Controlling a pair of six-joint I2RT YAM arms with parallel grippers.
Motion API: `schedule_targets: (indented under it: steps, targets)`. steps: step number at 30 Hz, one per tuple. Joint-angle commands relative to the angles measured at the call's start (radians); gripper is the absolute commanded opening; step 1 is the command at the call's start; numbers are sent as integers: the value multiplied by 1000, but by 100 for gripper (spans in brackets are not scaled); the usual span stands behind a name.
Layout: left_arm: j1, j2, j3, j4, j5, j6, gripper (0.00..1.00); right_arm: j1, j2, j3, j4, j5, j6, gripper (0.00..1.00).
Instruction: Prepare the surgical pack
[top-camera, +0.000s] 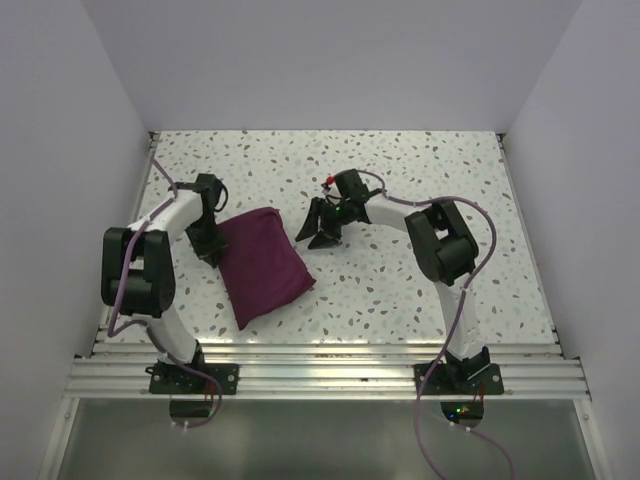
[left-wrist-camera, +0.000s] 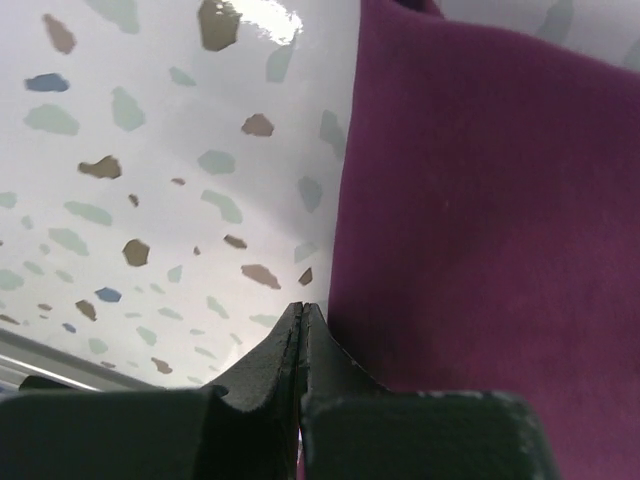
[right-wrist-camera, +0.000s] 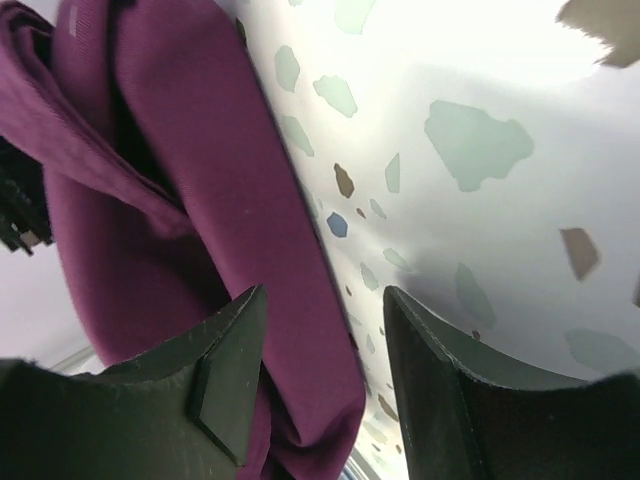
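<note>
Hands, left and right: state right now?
Left hand: closed, empty, beside the dark purple rectangular cloth bundle.
Right hand: open, holding nothing.

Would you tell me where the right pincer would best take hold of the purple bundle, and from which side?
Probably the bundle's far right edge, coming from the right, low along the table. It lies flat and looks too broad to span, but the right wrist view shows loose folds there, thin enough to pinch. The open right pincer faces that edge.
</note>
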Motion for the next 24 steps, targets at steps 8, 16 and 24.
schedule_targets:
  steps: [8, 16, 24]
  targets:
    - [3, 243, 268, 99, 146, 127, 0, 29, -34, -23, 11, -6, 10, 54]
    - [-115, 408, 602, 64, 237, 276, 0, -22, -143, -170, 45, 15, 10, 54]
    - [-123, 212, 556, -13, -30, 173, 28, -89, -281, -271, -3, 63, -32, 54]
